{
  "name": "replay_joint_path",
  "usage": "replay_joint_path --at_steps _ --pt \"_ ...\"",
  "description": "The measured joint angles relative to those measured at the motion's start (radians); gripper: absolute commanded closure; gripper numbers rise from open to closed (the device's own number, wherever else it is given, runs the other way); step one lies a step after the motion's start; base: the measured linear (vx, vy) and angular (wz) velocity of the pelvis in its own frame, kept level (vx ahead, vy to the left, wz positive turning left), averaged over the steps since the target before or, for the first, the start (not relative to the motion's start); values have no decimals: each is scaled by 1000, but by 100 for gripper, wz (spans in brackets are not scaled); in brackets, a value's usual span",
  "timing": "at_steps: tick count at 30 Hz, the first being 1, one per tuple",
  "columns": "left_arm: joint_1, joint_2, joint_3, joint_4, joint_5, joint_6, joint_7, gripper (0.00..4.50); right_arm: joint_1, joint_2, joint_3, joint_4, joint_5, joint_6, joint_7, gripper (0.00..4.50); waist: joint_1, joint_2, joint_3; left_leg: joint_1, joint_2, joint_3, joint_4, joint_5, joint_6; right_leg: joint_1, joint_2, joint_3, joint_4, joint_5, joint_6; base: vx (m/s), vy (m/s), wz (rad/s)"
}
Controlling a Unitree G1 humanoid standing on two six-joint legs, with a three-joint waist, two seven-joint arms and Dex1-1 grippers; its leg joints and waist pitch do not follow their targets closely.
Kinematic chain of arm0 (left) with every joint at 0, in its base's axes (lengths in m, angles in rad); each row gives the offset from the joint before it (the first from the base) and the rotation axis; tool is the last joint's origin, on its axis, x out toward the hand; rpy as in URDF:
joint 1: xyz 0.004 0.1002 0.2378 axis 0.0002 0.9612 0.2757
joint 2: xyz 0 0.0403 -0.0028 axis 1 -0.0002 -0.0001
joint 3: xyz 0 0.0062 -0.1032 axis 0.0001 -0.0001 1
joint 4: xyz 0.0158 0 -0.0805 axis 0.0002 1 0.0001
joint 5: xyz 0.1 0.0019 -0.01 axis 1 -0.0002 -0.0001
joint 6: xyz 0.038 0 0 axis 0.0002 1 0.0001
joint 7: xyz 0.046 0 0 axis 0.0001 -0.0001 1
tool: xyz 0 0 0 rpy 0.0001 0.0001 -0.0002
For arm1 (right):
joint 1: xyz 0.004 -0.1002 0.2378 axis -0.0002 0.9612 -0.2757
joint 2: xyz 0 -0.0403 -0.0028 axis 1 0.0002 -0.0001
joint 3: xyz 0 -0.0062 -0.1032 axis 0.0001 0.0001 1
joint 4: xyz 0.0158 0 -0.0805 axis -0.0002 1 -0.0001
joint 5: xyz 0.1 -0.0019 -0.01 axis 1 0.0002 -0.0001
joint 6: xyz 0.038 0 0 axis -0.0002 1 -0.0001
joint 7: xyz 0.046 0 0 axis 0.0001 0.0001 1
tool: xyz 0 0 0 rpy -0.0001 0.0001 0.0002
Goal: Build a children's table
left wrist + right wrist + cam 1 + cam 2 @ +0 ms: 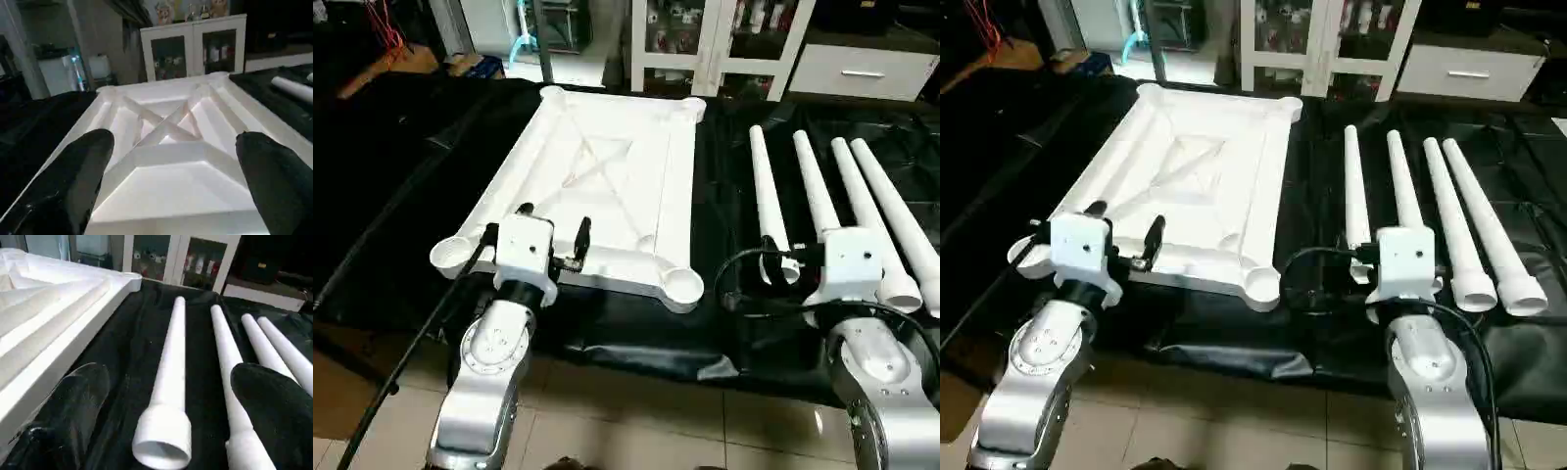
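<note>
The children's table top [607, 176] lies upside down on a black cloth, its X ribs and round corner sockets facing up. Several long tapered white legs [818, 191] lie side by side to its right, wide ends toward me. My left gripper [553, 227] hangs open over the top's near edge, one finger [83, 166] on each side of a raised rib and nothing held. At the wide end of the leftmost leg [168, 382], my right gripper [171, 377] is open, its fingers [274, 406] on either side of that leg and not touching it.
The black cloth [724, 196] covers the low work surface and ends at a tiled floor [636, 421] close to me. White glass-door cabinets [705, 49] and a drawer unit [862, 70] stand behind. A black cable [739, 279] loops from my right wrist.
</note>
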Motion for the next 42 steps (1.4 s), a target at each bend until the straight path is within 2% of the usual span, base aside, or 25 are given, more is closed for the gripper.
replay_joint_path --at_steps 8,19,22,26,28,29,32,35,38,42 --pt "4 -21 42 -2 -78 42 -19 6 -32 2 -34 0 53 67 12 0 0 -3 2 0 0 0 0 0 0 0 0 0 0 0 0 0 0 0" --pt "13 24 29 -47 -103 68 -95 6 -151 -74 -51 82 80 135 78 0 0 -7 5 0 0 1 0 1 1 0 0 0 0 0 0 0 0 0" --pt "-9 56 20 -52 -123 76 -141 6 -268 -110 -68 200 98 189 103 0 -1 -8 7 0 0 1 0 2 1 -1 0 0 1 0 0 0 0 0" --pt "-76 92 23 -51 -142 79 -195 6 -426 -146 -85 404 114 198 140 0 -1 -7 10 -3 0 2 0 3 1 -6 0 0 3 1 -1 0 0 0" --pt "-91 109 26 -49 -151 80 -218 6 -492 -151 -86 492 122 194 159 0 1 -5 11 -6 0 4 -1 6 6 -9 0 1 3 1 -1 0 0 0" --pt "-106 125 24 -48 -159 82 -244 6 -549 -158 -86 561 124 190 166 0 0 -5 13 -10 0 5 -1 8 8 -13 -1 1 4 1 -2 0 0 0" --pt "-125 147 15 -52 -184 101 -298 6 -640 -181 -79 669 118 159 184 0 1 -5 15 -19 1 6 -1 10 11 -21 -1 0 5 2 -3 0 0 0" --pt "-139 175 0 -62 -200 125 -335 6 -723 -206 -64 765 106 106 198 0 5 -13 21 -26 1 8 -1 13 14 -30 -1 0 8 2 -5 0 0 0" --pt "-145 177 -7 -91 -208 134 -346 6 -769 -208 -69 805 108 81 196 0 7 -14 22 -30 1 9 0 14 16 -33 -2 0 7 3 -7 0 0 0" --pt "-135 203 -30 -91 -187 130 -356 6 -774 -203 -70 870 99 46 201 0 6 -15 24 -32 1 12 1 15 19 -35 -3 0 8 3 -8 0 0 0"
